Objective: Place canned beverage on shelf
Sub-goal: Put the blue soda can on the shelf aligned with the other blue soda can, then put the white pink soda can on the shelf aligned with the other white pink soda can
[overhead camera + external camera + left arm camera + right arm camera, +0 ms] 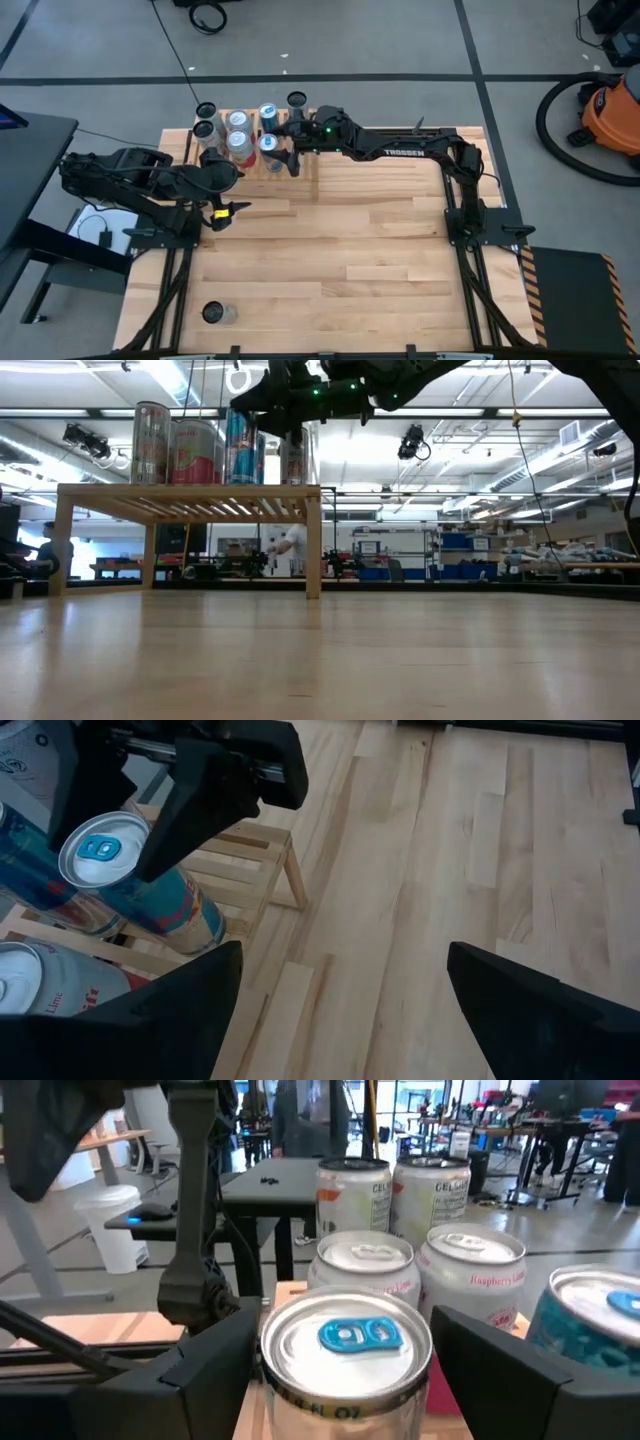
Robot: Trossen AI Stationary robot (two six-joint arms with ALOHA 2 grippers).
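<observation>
- The right arm's link reads "TROSSEN" in white letters in the high view, stretched along the desk's point(380, 250) far edge toward the shelf point(245, 140).
- One can point(470, 1275) on the shelf reads "Raspberry Lime"; the two behind it show partial lettering, something like "CEL", too cut off to be sure.
- The left wrist view shows "Lime" on a can point(45, 982) at the shelf's near side.
- The canned beverage point(345, 1355) with a blue pull tab stands upright on the shelf's slats at its right end, close to the shelf's edge; print low on its wall looks like "FL OZ".
- The right claw point(283, 150) sits around this can, one finger on each side; the jaws are spread, and whether the pads touch the can is hard to tell.
- The left claw point(228, 212) hovers over the desk just in front of the shelf, jaws spread wide and holding nothing.
- The shelf stands in the desk's far left corner, packed with cans.
- A lone can point(215, 314) stands near the desk's front left corner.
- The desk's middle and right side are bare planks.
</observation>
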